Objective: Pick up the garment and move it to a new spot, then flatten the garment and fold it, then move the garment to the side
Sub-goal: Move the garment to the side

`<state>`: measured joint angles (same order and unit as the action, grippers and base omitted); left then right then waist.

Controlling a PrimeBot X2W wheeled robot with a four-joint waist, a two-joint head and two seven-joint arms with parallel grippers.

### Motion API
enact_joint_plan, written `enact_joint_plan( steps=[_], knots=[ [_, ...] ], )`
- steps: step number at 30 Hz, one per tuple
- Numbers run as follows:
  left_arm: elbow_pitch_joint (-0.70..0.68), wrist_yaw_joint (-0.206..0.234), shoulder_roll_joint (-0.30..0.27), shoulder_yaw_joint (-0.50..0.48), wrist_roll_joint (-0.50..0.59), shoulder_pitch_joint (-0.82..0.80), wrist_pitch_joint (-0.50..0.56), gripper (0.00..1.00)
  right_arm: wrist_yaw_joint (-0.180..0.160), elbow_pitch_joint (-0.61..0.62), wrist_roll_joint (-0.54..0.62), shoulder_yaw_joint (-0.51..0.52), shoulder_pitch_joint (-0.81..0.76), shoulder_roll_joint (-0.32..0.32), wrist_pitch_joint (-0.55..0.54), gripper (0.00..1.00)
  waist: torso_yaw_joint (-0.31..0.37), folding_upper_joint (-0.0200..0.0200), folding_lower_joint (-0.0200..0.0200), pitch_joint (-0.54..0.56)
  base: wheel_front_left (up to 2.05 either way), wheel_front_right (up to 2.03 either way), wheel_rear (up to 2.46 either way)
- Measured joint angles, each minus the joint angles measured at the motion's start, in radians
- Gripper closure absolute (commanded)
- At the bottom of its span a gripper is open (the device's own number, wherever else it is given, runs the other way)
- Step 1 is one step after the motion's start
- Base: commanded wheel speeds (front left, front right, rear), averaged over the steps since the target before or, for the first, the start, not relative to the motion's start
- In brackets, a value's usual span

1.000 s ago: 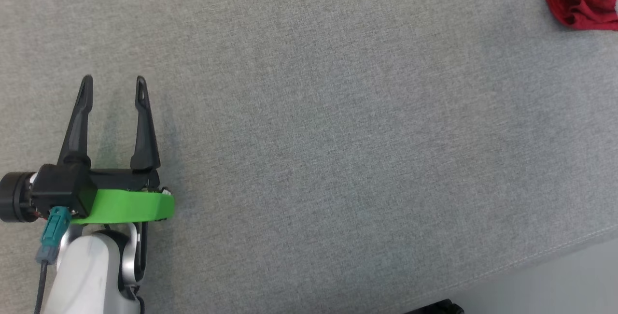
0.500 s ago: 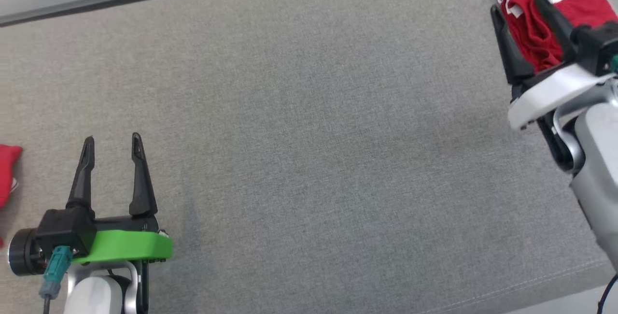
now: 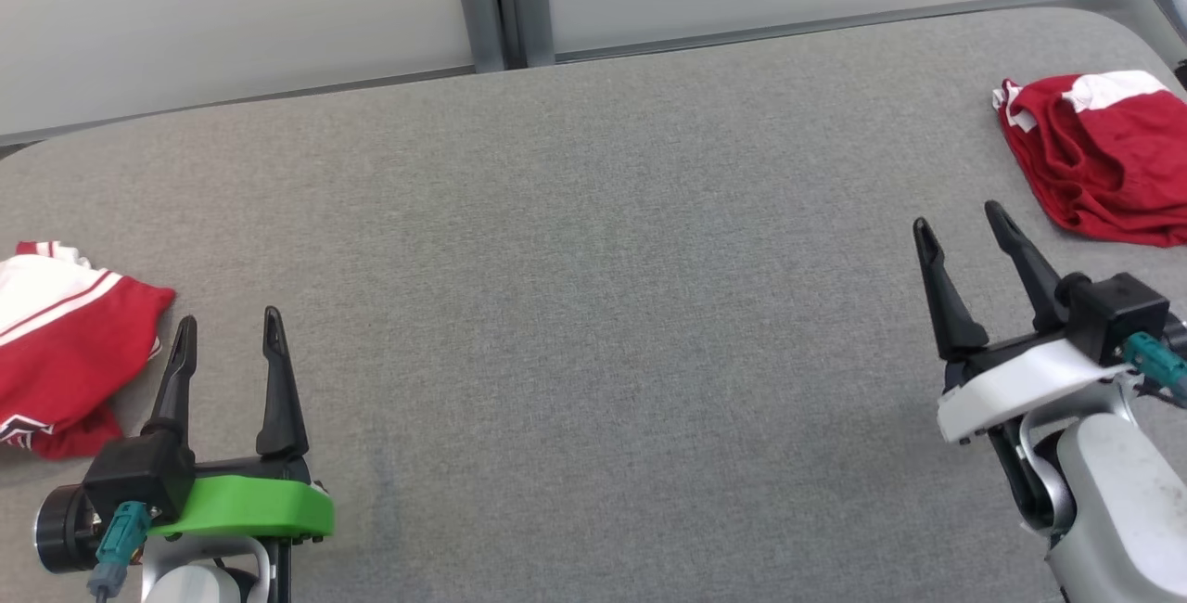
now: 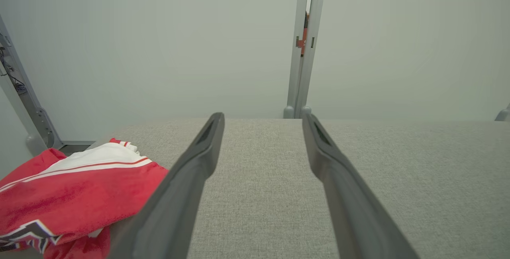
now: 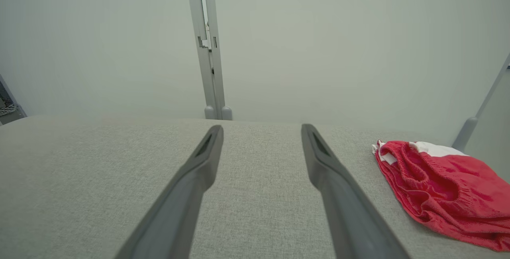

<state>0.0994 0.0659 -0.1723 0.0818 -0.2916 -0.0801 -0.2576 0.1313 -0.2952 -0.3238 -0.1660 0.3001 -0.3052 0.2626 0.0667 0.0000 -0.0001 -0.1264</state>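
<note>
**1. Folded garment** [image 3: 65, 343]: far left of the head view, at mid-height, partly cut by the frame edge.
- Risk: it could be mistaken for the piece to be worked, since it is also red and lies just beside the left fingers.
- Look: red with white panels and thin stripes. It lies fairly flat and layered, and looks already dealt with.

**2. Left gripper** [image 3: 227, 325]: lower left, green collar.
- State: released, holding nothing, over bare cloth.
- Risk: a sweep leftward would drag item 1 out of its fold.

**3. Grey padded table** [image 3: 593, 325]: centre, with a wide bare stretch.
- Risk: the textured cover may grip the fabric, so the garment bunches when it is pulled flat.

**4. Right gripper** [image 3: 960, 218]: right of frame, white collar.
- State: released and empty, near item 5 but apart from it.
- Risk: a shallow pinch may catch only one layer, so the rest trails or slips free.

**5. Crumpled garment** [image 3: 1104, 158]: upper right, close to the table's rounded corner. It is probably the piece to pick up.
- Risk: a nudge outward could push it off the edge.
- Look: a soft red knit heap with deep folds, a gathered band and white trim along the top. Its outline cannot be read.
</note>
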Motion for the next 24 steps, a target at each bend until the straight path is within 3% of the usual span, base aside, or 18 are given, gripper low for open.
enact_joint_plan(
  steps=[13,24],
  knots=[
    [0.049,-0.013,0.002,0.013,-0.007,0.016,0.0,0.0,0.0,0.182,0.085,0.128,-0.221,0.152,-0.036,0.0,-0.069,0.0,0.0,0.081,0.0,0.0,0.0],
    [0.072,-0.015,-0.002,0.016,-0.016,0.038,-0.003,0.0,-0.001,0.246,0.108,0.171,-0.296,0.202,-0.087,0.0,-0.095,0.0,0.0001,0.125,0.0,0.0,0.0]
  ],
)
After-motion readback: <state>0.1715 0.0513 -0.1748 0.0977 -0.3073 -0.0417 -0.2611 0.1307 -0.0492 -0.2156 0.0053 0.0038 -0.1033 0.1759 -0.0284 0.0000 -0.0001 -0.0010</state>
